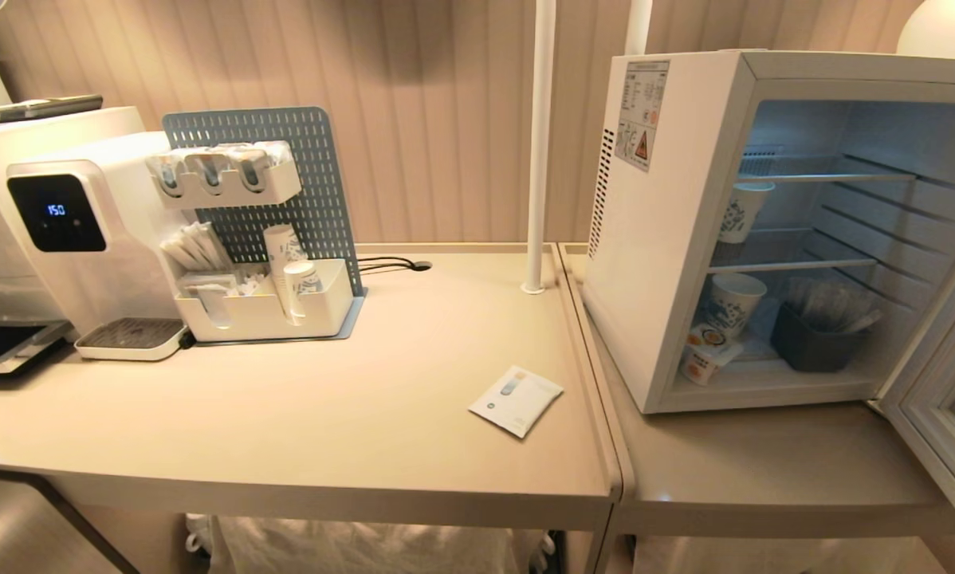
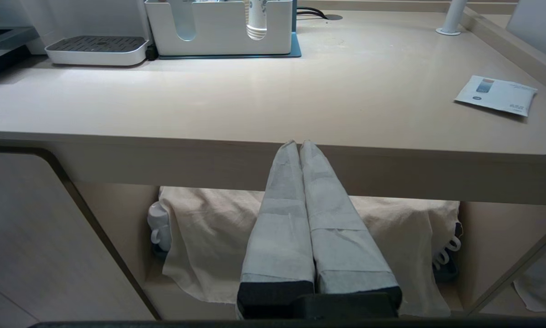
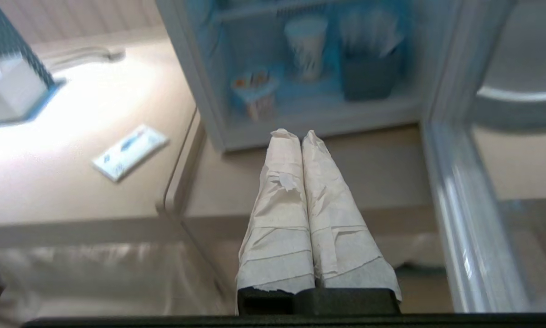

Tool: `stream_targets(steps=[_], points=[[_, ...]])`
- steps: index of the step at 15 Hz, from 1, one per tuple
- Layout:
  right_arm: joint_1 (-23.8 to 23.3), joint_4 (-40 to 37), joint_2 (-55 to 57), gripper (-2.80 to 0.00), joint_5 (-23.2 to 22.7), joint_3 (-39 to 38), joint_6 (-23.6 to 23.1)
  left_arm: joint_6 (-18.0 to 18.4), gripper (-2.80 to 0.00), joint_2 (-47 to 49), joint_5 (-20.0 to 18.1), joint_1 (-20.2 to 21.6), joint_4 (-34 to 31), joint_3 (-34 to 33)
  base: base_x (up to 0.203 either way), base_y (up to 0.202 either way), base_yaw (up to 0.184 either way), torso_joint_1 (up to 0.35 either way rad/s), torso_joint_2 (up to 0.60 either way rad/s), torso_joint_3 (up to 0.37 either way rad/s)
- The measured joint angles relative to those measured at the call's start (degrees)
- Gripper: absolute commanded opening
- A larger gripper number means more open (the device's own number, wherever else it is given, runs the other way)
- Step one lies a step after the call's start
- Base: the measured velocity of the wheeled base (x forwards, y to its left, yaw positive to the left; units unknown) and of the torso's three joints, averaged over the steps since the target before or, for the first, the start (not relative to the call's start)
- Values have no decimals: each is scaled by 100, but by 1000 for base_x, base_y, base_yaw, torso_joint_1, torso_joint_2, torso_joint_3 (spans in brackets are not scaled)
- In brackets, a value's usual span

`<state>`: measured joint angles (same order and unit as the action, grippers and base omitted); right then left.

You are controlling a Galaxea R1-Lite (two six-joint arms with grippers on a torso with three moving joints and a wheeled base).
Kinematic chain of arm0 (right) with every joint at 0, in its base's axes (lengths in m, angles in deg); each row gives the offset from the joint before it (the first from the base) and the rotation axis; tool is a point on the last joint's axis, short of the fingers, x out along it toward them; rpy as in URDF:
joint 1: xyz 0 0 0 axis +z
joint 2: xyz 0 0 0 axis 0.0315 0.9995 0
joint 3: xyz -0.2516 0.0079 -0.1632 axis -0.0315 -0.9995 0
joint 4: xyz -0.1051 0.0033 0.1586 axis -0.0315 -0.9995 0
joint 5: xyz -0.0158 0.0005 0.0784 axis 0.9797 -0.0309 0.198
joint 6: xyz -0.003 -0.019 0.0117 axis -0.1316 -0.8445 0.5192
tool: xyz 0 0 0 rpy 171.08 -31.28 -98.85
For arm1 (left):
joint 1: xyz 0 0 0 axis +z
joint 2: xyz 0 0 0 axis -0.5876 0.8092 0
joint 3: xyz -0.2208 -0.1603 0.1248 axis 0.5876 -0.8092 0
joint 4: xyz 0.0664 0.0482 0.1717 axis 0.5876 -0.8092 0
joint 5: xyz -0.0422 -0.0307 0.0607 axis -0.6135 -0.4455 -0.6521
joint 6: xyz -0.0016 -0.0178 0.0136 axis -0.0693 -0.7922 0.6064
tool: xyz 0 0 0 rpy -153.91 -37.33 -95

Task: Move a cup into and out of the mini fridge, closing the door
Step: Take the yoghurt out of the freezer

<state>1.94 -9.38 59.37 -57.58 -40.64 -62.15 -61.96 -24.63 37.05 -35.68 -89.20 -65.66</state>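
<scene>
Standing open, the door (image 1: pixel 944 414) exposes the cup (image 1: pixel 705 357) on the mini fridge (image 1: pixel 669 239) floor; removal and closing remain. Right hand (image 3: pixel 296 133) and left hand (image 2: pixel 298 143) are pressed closed, empty.

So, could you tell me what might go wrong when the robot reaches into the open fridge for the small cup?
1. The cup stands upright at the fridge's front left, close to a taller paper cup; a reach may knock that over.
2. The right gripper is shut; it must open first, or it may just shove the cup.
3. The open door flanks the approach and could be bumped.
</scene>
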Motion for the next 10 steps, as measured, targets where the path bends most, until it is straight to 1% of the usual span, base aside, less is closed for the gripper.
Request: stream_targets(steps=[4,6,7,10], points=[[7,95,1839,-280,-242,82,-81,-13,-280,2,9,2,0,0,0,0,0,0,0,0],[9,618,2790,-280,-285,-76,-99,-22,-280,5,9,2,-1,0,0,0,0,0,0,0],[11,990,3220,0,-294,-181,-100,-24,-280,5,9,2,0,0,0,0,0,0,0,0],[17,2437,4604,0,-305,-544,-89,-30,-280,5,9,0,0,0,0,0,0,0,0,0]])
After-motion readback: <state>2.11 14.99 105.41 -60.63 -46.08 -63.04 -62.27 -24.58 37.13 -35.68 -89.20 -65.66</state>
